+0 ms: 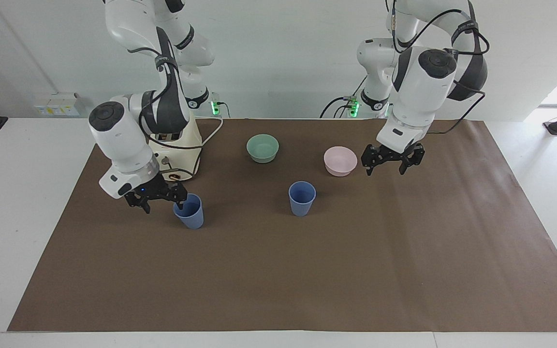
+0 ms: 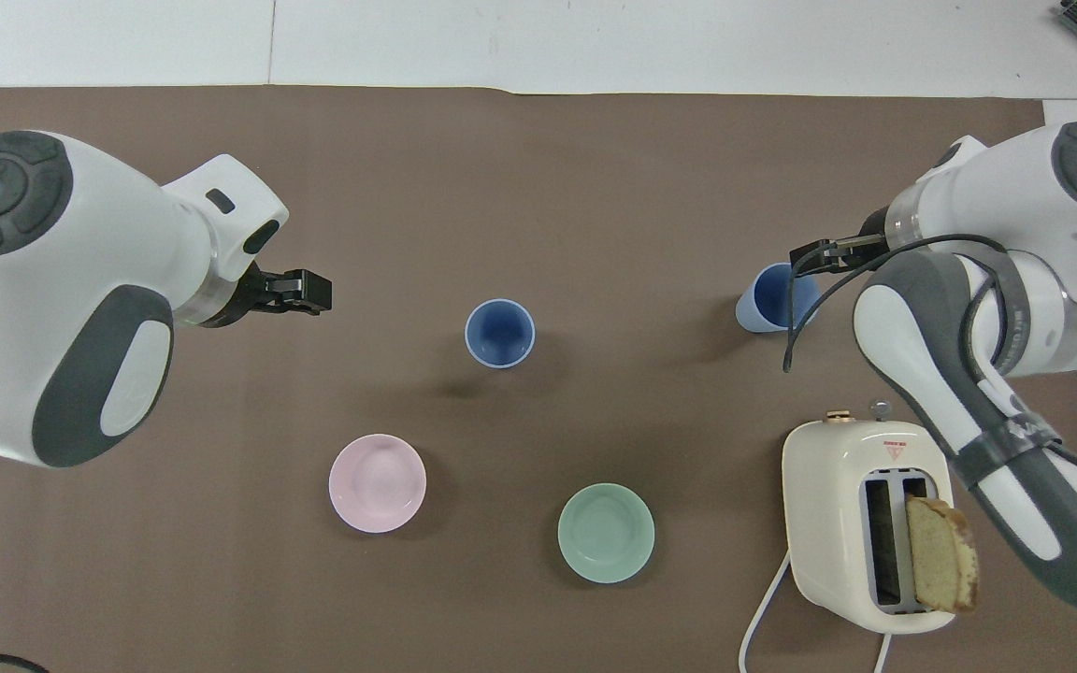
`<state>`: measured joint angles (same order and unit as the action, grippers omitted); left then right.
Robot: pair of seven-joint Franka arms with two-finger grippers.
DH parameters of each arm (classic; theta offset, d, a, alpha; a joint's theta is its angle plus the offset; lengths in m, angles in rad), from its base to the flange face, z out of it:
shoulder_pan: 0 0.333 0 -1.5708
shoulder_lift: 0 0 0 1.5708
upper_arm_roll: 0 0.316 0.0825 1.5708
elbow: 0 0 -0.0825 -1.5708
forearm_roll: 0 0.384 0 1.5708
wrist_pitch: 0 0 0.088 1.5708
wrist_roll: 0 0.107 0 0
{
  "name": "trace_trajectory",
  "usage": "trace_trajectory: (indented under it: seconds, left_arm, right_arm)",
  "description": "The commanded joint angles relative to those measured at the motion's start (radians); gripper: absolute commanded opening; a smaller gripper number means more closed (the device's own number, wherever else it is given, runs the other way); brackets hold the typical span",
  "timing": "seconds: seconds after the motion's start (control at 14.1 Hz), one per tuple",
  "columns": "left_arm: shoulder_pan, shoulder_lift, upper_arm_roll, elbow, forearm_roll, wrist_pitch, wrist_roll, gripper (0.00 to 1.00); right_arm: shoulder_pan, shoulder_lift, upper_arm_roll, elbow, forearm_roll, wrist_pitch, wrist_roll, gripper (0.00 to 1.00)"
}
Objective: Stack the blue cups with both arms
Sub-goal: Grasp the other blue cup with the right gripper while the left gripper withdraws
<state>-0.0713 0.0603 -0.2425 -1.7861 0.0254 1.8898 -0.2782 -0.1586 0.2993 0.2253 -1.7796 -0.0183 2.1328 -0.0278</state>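
Observation:
Two blue cups stand upright on the brown mat. One cup (image 1: 301, 198) is at the middle, also in the overhead view (image 2: 499, 333). The other cup (image 1: 189, 212) stands toward the right arm's end, farther from the robots than the toaster, and shows overhead (image 2: 772, 301). My right gripper (image 1: 162, 200) is open and low beside this cup, one finger at its rim; overhead it (image 2: 811, 256) overlaps the cup's edge. My left gripper (image 1: 386, 169) is open and empty, raised over the mat beside the pink bowl; overhead it (image 2: 303, 290) is apart from the middle cup.
A cream toaster (image 1: 191, 140) with a bread slice (image 2: 940, 556) in it stands near the right arm's base. A pale green bowl (image 1: 262, 147) and a pink bowl (image 1: 340, 160) sit nearer to the robots than the cups.

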Motion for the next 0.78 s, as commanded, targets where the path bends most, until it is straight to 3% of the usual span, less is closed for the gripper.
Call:
trace_trajectory:
  seconds: [0.0, 0.43, 0.71]
  left_arm:
    - [0.033, -0.046, -0.006, -0.004, 0.008, -0.047, 0.037, 1.0]
    - [0.079, -0.06, 0.003, 0.091, -0.001, -0.178, 0.057, 1.0]
    - [0.123, -0.073, 0.011, 0.162, -0.001, -0.254, 0.186, 1.0]
  right_arm:
    - [-0.009, -0.005, 0.0, -0.033, 0.014, 0.013, -0.018, 1.0]
    - [-0.012, -0.009, 0.0, -0.07, 0.012, 0.013, -0.059, 1.0]
    - [-0.015, -0.009, 0.0, -0.072, 0.012, 0.015, -0.084, 0.37]
